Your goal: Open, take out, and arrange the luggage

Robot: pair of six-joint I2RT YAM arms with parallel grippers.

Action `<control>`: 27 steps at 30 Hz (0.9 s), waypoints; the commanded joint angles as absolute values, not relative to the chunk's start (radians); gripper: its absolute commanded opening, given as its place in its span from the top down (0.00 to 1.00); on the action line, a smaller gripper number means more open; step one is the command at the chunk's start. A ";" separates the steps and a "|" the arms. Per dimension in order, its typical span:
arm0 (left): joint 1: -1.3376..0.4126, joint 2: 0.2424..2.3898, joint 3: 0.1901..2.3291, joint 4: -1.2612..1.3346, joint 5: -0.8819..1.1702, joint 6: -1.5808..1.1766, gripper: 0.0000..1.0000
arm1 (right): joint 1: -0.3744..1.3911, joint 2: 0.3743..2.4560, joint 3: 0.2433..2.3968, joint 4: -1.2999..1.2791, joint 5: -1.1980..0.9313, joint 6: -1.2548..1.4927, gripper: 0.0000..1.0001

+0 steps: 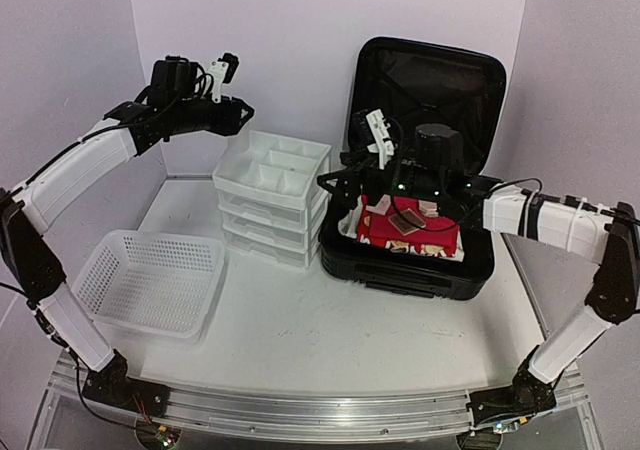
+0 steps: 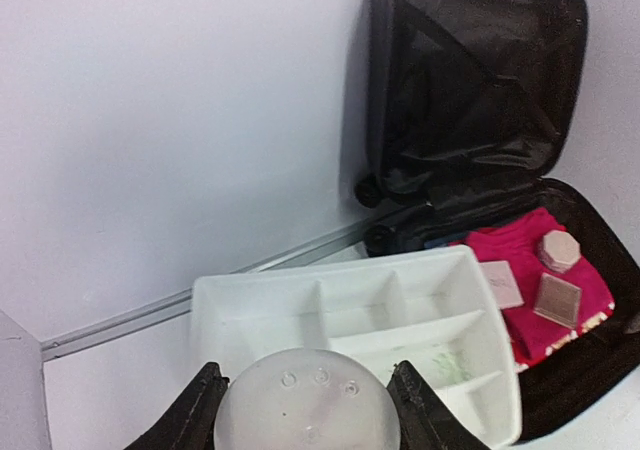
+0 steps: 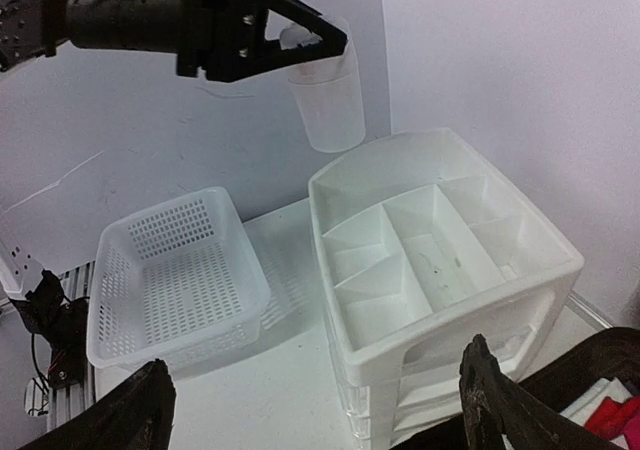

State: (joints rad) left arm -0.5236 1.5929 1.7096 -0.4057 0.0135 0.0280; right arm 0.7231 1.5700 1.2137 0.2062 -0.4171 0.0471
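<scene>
Two pairs: left jaws clamp a cup (image 3: 325,100) at eleven o'clock; right jaws apart over the luggage (image 1: 405,267) at one. Stiff, heavy shell, I judge; I'd grip its rim.

**White basket, drawer unit and a cup**

A white mesh basket (image 1: 150,282) sits on the pale table (image 1: 300,345), toward its left side. Near it on the right stands a small white drawer unit (image 1: 268,215) with a divided top tray. A translucent plastic cup (image 3: 328,100) hangs in the air near the unit.
</scene>
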 commanded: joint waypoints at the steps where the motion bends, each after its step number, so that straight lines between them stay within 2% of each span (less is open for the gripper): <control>1: -0.455 1.692 1.813 -0.313 0.011 0.081 0.69 | 0.713 1.456 1.160 0.159 -0.349 0.012 0.02; 16: -0.433 1.888 1.939 -0.250 0.087 0.049 0.69 | 0.709 1.326 1.098 0.054 -0.269 -0.040 0.02; 27: -0.430 2.008 2.028 -0.232 0.048 0.117 0.62 | 0.710 1.318 1.085 0.047 -0.264 -0.042 0.02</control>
State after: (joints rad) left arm -0.4355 1.9934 1.9560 -0.2890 0.0669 0.0856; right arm 0.7109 1.3563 1.0969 0.0265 -0.2798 -0.0307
